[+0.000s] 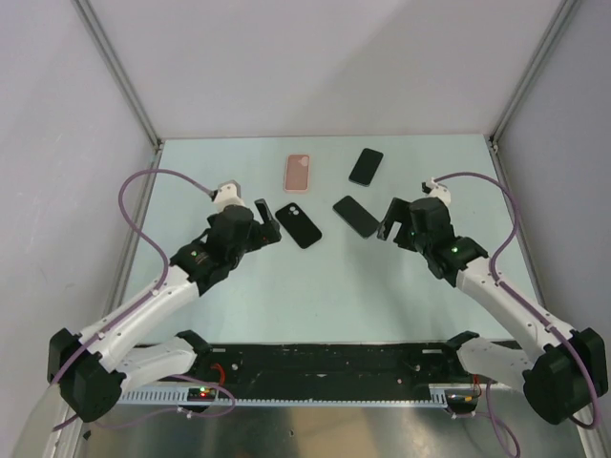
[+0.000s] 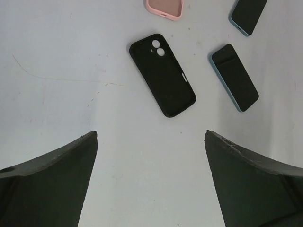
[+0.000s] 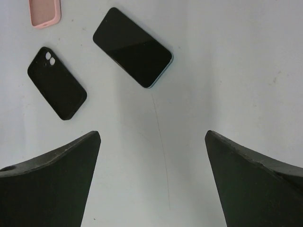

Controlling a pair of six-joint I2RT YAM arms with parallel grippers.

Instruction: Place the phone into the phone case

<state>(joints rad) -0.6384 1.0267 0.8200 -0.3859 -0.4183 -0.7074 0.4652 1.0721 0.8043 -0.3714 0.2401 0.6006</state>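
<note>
Left tool (image 1: 268,225): jaws spread wide, holding nothing, poised well above the tabletop (image 1: 286,305) just left of the black case. Pink case (image 1: 299,172): farther back, long axis running nearly straight away from the arm bases, hollow side apparently up. Black case (image 1: 298,225): flat near the middle of the tabletop, long axis slanting far-left to near-right, camera cut-outs at the far end; it seemed to lie hollow side up, in which case a phone could be pressed in without turning it over. Near phone (image 1: 356,216): screen up, pale blue edge, apart from the black case to its right, long axis slanting the same way. Far phone (image 1: 366,166): screen up, long axis slanting near-left to far-right, well behind the near one. Right tool (image 1: 389,219): jaws wide, empty, just right of the near phone. Hazards, as judged: two phones and two cases invite a mismatched pairing; a thin phone lying flat could skid from closing fingers; camera ends could be set opposed; both tools working the narrow middle could collide.
</note>
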